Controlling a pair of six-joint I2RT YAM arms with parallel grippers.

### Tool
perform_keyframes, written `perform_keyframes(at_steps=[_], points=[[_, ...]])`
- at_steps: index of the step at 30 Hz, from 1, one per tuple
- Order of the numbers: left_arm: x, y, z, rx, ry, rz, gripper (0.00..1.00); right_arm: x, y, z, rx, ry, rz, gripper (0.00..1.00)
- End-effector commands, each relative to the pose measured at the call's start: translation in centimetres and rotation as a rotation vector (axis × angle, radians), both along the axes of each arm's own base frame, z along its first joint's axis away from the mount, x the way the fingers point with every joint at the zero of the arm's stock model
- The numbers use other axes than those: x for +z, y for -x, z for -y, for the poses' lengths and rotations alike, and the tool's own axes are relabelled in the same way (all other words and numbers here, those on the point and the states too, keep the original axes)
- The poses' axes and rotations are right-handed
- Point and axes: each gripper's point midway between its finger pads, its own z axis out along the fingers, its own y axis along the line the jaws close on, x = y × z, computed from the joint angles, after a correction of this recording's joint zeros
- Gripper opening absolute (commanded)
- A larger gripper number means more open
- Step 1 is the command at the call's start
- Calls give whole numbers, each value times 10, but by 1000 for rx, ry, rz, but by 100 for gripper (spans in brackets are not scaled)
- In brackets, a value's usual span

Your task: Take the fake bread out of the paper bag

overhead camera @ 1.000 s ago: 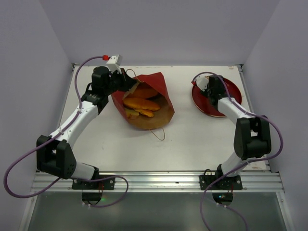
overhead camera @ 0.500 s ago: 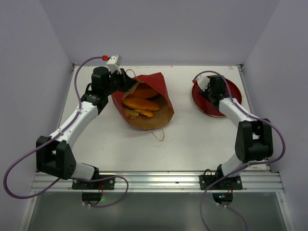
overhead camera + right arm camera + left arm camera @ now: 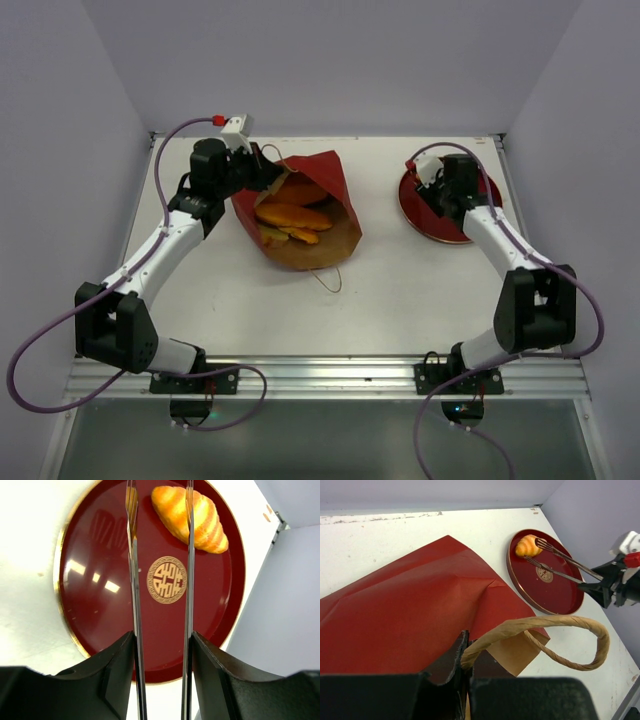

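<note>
Right gripper [image 3: 160, 495], holding long metal tongs, parted and empty, over the red plate [image 3: 100, 610]; a croissant [image 3: 192, 517] lies by the tongs' right tip. Left gripper [image 3: 466, 655], clamped on the handle [image 3: 545, 625] of the paper bag [image 3: 410, 615]; more fake bread [image 3: 293, 216] lies inside the bag beside it.

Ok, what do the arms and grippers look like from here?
The left arm and right arm have white links, black joints and a looping purple cable each. The left gripper has stubby black fingers; the right gripper has the same, holding long, thin metal tongs.
</note>
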Motion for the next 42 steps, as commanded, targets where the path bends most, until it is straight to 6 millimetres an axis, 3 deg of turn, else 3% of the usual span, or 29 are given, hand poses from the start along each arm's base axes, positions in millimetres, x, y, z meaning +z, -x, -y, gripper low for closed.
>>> perform_keyframes(at_steps=[1,8,15,16,19,23,29,31,35,39,40,42], points=[[13,5,-1,-9,-16,35,0,56,9,-18,32,-136,84,50],[18,5,-1,-11,-15,38,0,106,58,-55,180,-322,112,47],[18,7,2,-21,-1,29,0,143,102,-85,302,-477,107,45],[19,7,2,-22,1,30,0,155,110,-95,354,-512,119,44],[21,7,2,-22,8,30,0,167,134,-117,475,-592,85,44],[23,7,2,-19,17,28,0,165,172,-146,650,-626,11,43],[26,7,4,-20,27,26,0,145,216,-188,859,-599,-97,42],[28,7,4,-21,31,27,0,134,215,-195,841,-573,-125,42],[28,7,4,-18,34,23,0,118,216,-229,890,-467,-135,42],[26,9,3,-15,35,14,0,103,192,-247,803,-356,-106,42],[25,9,3,-15,35,12,0,97,176,-249,745,-312,-79,42],[24,9,3,-15,35,10,0,94,169,-257,736,-262,-58,42]])
